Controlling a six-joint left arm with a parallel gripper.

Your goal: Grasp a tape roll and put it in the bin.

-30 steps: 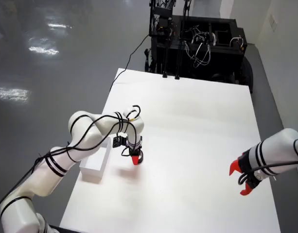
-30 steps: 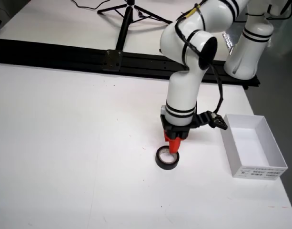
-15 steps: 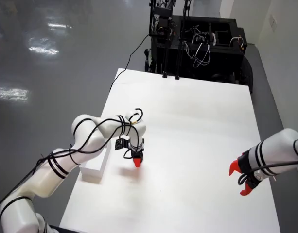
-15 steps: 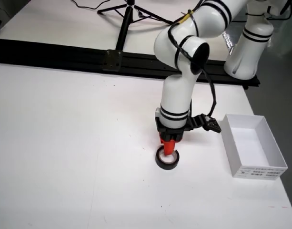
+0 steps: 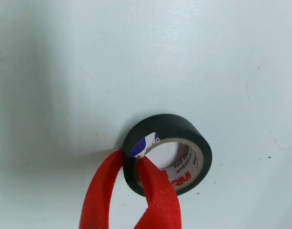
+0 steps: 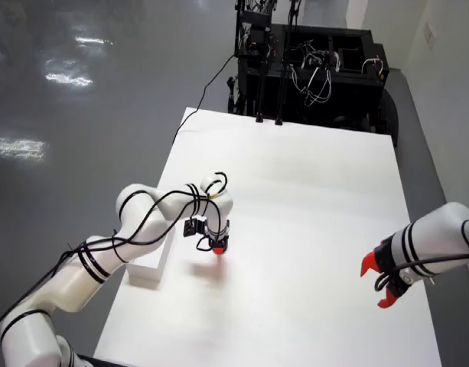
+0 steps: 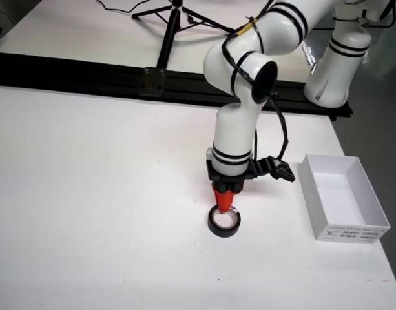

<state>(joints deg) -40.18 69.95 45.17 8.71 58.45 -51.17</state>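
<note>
Hand (image 5: pixel 129 191) pinching the wall of the tape roll (image 5: pixel 167 152): one red finger (image 5: pixel 100 195) outside the black rim, the other dipped into the cardboard core, so that the roll's near edge sits between them. Closed on that wall as far as the wrist view shows; whether firm pressure is there, cannot tell.

Tape roll lying flat on the white worktop (image 7: pixel 88 194), hole facing up, directly beneath the hand (image 7: pixel 225 201) in the side view and touching both fingertips. Bulk of the roll (image 7: pixel 223 221) extending away from the fingers, toward the top right of the wrist view. No long axis to speak of, being a ring, so only the wall clamp matters.

Bin (image 7: pixel 342 205), a white open box, standing to the right of the roll in the side view, near but clearly apart, nothing lying between. In the overhead view, seen partly behind the working arm, to the left of the hand (image 6: pixel 216 245). Second arm's red gripper (image 6: pixel 379 283) well apart at the far side of the worktop, much farther from the roll.

Probably next: straight lift, then a short sideways carry over the bin's rim. Risk: roll swinging or slipping from a one-wall pinch.
</note>
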